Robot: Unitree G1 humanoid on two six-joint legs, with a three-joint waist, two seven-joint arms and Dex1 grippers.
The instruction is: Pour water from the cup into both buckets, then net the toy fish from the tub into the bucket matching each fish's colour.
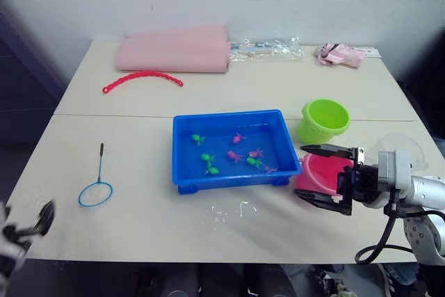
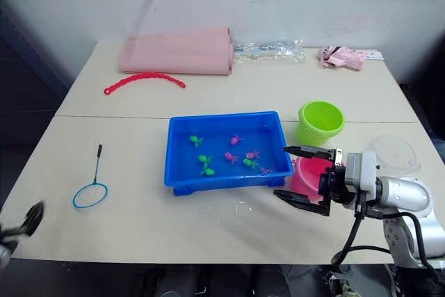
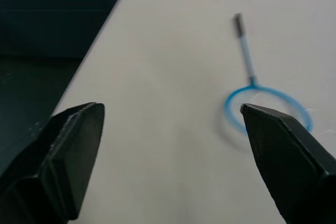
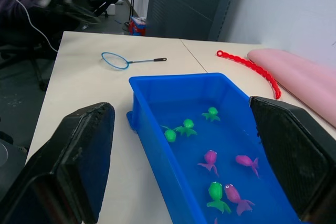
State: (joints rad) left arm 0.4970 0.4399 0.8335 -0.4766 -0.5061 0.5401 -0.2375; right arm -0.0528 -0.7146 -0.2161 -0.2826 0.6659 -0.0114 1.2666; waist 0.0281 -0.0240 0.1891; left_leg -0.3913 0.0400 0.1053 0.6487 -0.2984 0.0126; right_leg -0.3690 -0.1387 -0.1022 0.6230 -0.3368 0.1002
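The blue tub [image 1: 183, 145] holds water and several toy fish, green [image 1: 198, 139] and pink [image 1: 234, 156]. The lime green bucket [image 1: 324, 119] stands just right of the tub, the pink bucket [image 1: 318, 172] in front of it. My right gripper [image 1: 300, 172] is open, one finger above and one below the pink bucket's side, pointing toward the tub. The clear cup [image 2: 394, 151] sits behind my right wrist. At the table's left the net [image 1: 95, 184] lies flat. My left gripper [image 3: 172, 111] is open near the front left edge, short of the net [image 3: 265, 103].
A pink rolled cloth [image 1: 174, 50], a red beaded strip [image 1: 142, 78], a clear plastic bag [image 1: 268, 49] and a small pink item [image 1: 339, 54] lie along the far side. Water drops [image 1: 229, 211] spot the table in front of the tub.
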